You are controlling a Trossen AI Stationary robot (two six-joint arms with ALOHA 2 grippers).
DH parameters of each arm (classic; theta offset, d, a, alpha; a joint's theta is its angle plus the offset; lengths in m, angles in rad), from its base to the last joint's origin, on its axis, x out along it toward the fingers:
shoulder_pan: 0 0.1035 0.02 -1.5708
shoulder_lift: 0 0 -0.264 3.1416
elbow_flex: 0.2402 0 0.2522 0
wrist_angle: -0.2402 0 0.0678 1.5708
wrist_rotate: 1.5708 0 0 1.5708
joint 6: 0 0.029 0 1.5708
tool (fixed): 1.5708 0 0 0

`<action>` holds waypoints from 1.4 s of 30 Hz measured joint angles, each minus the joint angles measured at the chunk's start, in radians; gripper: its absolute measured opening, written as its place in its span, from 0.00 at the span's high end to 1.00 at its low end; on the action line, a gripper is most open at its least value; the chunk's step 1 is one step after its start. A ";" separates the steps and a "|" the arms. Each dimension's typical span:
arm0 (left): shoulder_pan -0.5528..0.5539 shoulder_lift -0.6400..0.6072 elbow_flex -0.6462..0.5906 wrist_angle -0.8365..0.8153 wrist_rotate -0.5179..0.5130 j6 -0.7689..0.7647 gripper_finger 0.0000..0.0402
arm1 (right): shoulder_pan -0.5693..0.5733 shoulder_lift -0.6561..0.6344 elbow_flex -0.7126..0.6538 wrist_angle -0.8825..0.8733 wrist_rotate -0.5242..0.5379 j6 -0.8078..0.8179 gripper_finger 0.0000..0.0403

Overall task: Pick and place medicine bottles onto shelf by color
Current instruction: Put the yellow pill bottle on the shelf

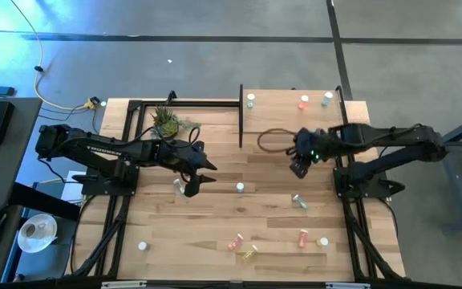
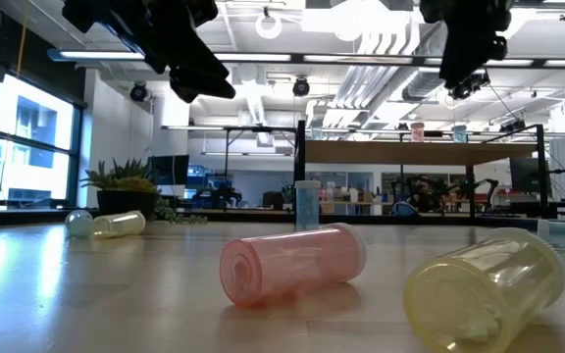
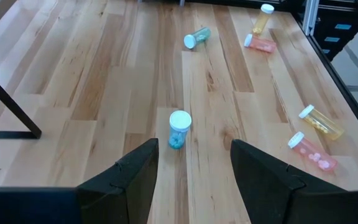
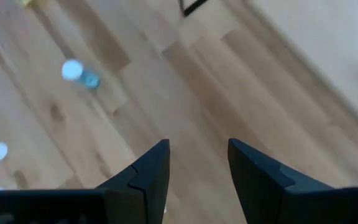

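Teal bottle (image 3: pixel 179 129) stands upright mid-worktop (image 1: pixel 215 241), just ahead of left hand (image 3: pixel 194 165); fingers apart, nothing held. Right hand (image 1: pixel 298 166) hovers near shelf (image 1: pixel 287 120), fingers apart, empty too. Shelf has 3 bottles so far; rest lie scattered twd near edge, e.g. pink bottle (image 2: pixel 292 265) and yellow bottle (image 2: pixel 486 287) on their sides.

Risks, imo: off-centre approach tips the teal one and it rolls; lying bottles roll off the near edge if nudged. Shelf's black frame (image 1: pixel 241 116) could snag an arm. Plenty of open room mid-worktop, btwn both arms.
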 joint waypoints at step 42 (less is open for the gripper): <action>0.000 0.000 0.000 0.008 0.000 -0.026 0.52 | 0.435 0.381 -0.221 1.162 -0.155 -0.356 0.62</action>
